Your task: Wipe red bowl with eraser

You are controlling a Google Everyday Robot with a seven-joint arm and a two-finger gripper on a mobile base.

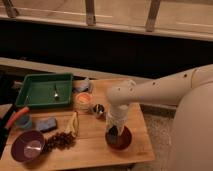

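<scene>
The red bowl [121, 141] sits on the wooden table [90, 145] near its front right edge. My gripper [114, 131] points straight down into the bowl from the white arm [150, 92] that reaches in from the right. A small dark block, the eraser [114, 133], sits at the gripper's tip inside the bowl, over its left half. The gripper hides part of the bowl's inside.
A purple bowl [27, 146] stands at the front left, with dark grapes [60, 140] and a banana [73, 124] beside it. A blue-grey pad [46, 124], an orange-glowing cup [83, 99], a small dark cup [98, 109] and a green tray [44, 90] with a spoon lie further back.
</scene>
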